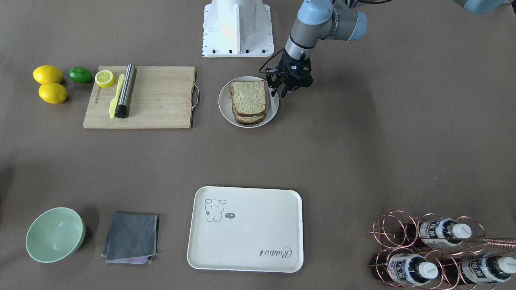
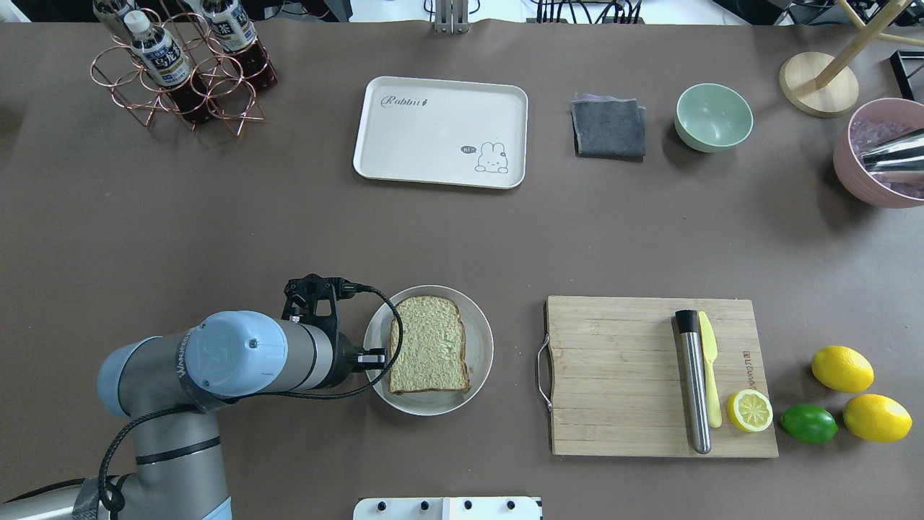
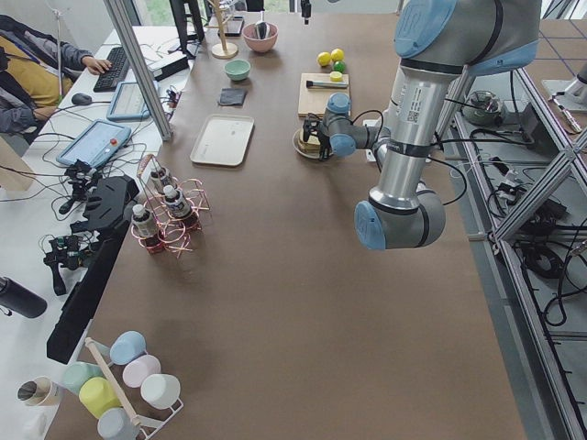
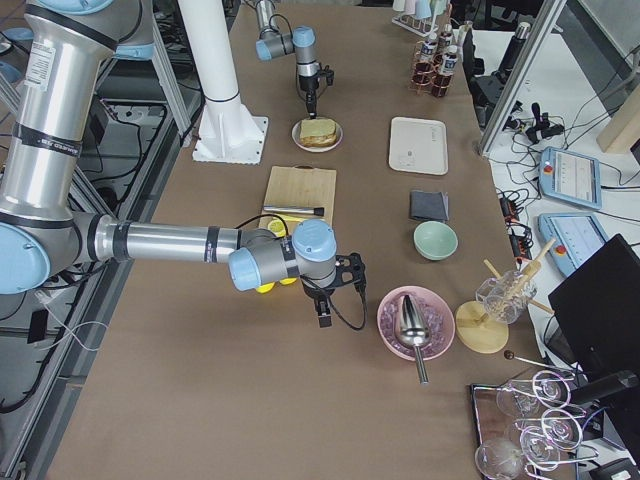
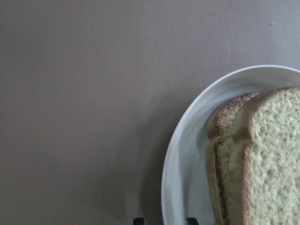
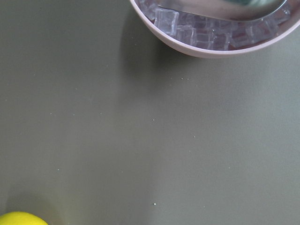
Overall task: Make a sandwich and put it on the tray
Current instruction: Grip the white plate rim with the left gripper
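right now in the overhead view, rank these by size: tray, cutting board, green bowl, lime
1-2. cutting board and tray: the cutting board looks bigger, but it lies nearer the camera, so I won't rank these two.
3. green bowl
4. lime

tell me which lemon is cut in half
The lemon half on the wooden cutting board, cut face up beside the yellow knife. The other two lemons are whole and lie on the table beyond the lime.
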Controlling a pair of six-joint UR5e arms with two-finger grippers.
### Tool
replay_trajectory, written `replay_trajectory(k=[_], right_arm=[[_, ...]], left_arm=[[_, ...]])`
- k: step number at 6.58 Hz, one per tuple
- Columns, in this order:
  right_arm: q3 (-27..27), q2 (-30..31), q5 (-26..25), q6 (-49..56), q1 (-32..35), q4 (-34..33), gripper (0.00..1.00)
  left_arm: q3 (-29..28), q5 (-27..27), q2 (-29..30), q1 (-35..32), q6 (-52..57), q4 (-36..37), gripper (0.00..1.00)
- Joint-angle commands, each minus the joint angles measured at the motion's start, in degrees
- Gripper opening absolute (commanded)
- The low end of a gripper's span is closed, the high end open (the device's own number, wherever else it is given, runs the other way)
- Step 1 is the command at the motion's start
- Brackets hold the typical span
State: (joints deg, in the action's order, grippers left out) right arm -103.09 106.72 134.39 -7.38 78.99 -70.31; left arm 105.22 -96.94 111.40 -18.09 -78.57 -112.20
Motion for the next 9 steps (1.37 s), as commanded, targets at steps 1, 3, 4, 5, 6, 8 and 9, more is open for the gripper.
replay_trajectory(k=[1,3,4,5,6,8,9], right_arm=[[-0.2,0.1,0.0,0.2,0.2,0.0,0.99],[-0.4,0.1,0.1,0.2,0.4,0.0,0.99],[-0.4,0.2,0.1,0.2,0.4,0.0,0.99],[-0.4,0.2,0.4,0.3,0.5,0.0,0.99],[-0.4,0.1,1.0,0.4,0.9,0.1,0.99],[-0.6,0.1,1.1,0.5,0.8,0.0,0.99],[-0.5,0.1,1.1,0.6,0.7,0.0,0.99]], left_arm=[[-1.1,0.0,1.3,-0.2,-0.1,0.0,0.41],[-1.6,0.0,1.3,-0.6,-0.1,0.0,0.00],[-1.6,-0.2,1.2,-1.1,0.0,0.0,0.00],[-1.3,-0.7,1.3,-2.3,-0.1,0.0,0.00],[-1.4,-0.8,1.3,-3.4,0.0,-1.0,0.00],[-3.1,-4.2,1.0,-4.6,-3.7,-7.0,0.00],[-3.6,-5.1,1.4,-4.8,-6.0,-9.6,0.00]])
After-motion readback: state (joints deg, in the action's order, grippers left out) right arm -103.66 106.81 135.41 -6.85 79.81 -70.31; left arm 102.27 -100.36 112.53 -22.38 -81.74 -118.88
